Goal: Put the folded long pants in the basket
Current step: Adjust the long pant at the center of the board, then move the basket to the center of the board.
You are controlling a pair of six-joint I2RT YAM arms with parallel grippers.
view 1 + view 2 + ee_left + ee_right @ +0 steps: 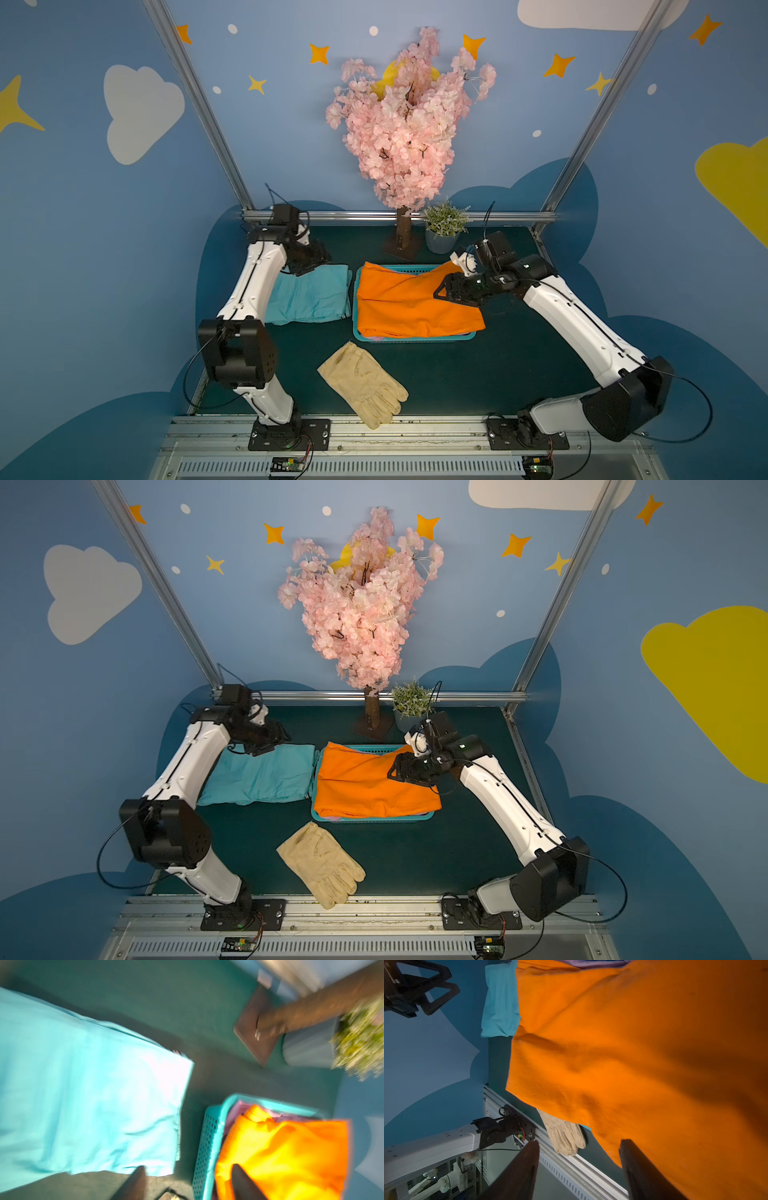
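The bright orange folded pants (415,303) lie on top of the teal basket (399,338) and spill over its right rim. A lilac garment (234,1113) shows beneath them. The turquoise folded pants (309,295) rest on the mat just left of the basket. My right gripper (440,291) hovers over the orange cloth's right part; in the right wrist view it (579,1147) is open and holds nothing. My left gripper (311,266) sits above the turquoise pants' far corner; in the blurred left wrist view it (187,1169) is open and empty.
A cream work glove (361,384) lies near the front edge. The pink tree's base (401,245) and a grey plant pot (440,241) stand just behind the basket. Metal rails border the mat at back and front.
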